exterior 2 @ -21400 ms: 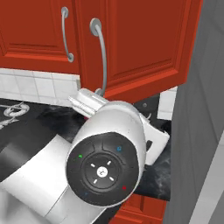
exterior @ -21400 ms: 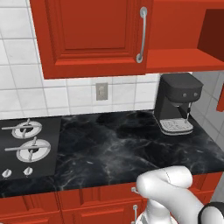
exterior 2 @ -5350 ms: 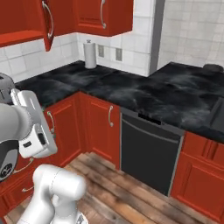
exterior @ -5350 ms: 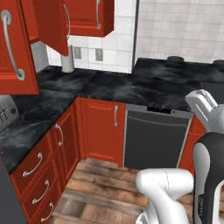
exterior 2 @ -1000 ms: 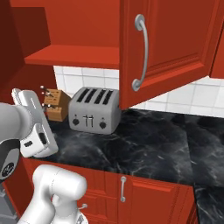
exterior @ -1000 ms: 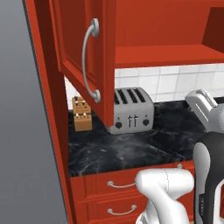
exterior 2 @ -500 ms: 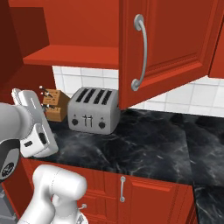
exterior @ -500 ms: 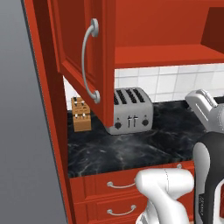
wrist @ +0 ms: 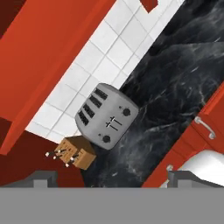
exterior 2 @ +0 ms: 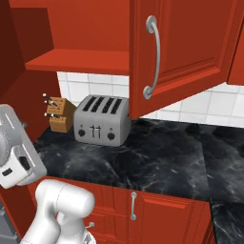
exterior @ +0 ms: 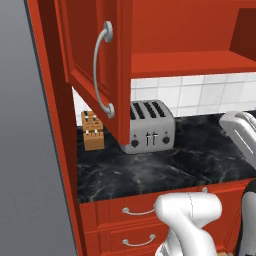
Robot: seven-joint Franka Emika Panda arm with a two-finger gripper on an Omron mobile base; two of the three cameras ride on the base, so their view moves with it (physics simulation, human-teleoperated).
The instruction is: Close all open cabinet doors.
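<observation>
- Cabinet door (exterior: 95, 70), the larger one as seen from the left base view: tall, glossy red, with a curved silver bar handle (exterior: 101, 70). It stands swung out from the cabinet front, well above and ahead of the pincer, over the left end of the counter. Judged open; this door is outstanding.
- Second cabinet door (exterior 2: 183, 50), seen in the right base view: also swung out, its handle (exterior 2: 153, 57) facing the camera. It hangs above the counter, up and off to the pincer's right. Judged open; also outstanding.
- Open shelf (exterior 2: 81, 61) between the two doors: its red interior is exposed, which confirms the cabinet is not shut.
- Counter (exterior: 165, 167): dark marbled top, lying ahead of and below the pincer's line of sight, with red drawer fronts (exterior: 135, 210) beneath it.
- Toaster (wrist: 106, 116): silver, four slots, directly ahead of the pincer against the tiled wall.
- Knife block (wrist: 75, 153): wooden, just beside the toaster, on the side toward the first door.
- Pincer (wrist: 111, 178): the two dark fingertips stand well apart at the bottom of the hand view, with nothing between them. It is spread wide, holds nothing and touches no door.
- Progress: as far as these views show, two doors remain to be pushed shut here; neither is yet contacted. The state of any cabinets beyond these views cannot be told.
</observation>
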